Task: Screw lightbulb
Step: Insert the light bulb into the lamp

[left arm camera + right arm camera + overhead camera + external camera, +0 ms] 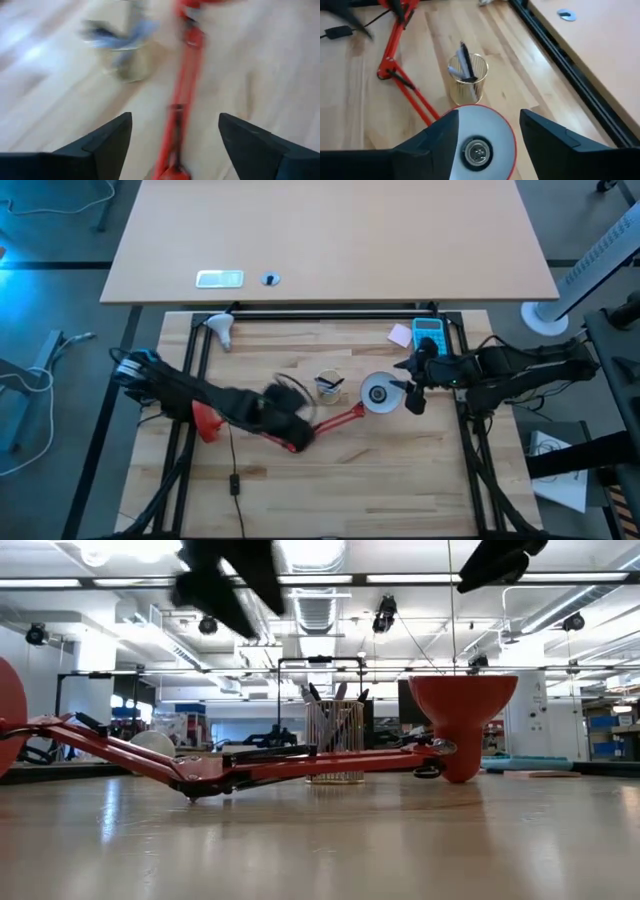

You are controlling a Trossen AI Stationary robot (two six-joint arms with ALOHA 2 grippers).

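One lightbulb point(221, 329) lies at the tabletop's point(400, 480) far-left corner, untouched. Left pincer point(172, 131), spread wide (blurred), hangs over the red lamp arm point(340, 421) mid-tabletop. Right pincer point(485, 131), released, hovers above the lamp shade point(379, 393).

You had a pale, smooth wooden plank table point(380, 470) with visible grain, a glossy red metal desk lamp point(400, 85) with matt white shade lining point(492, 127), and a gold wire-mesh pen cup point(466, 82).
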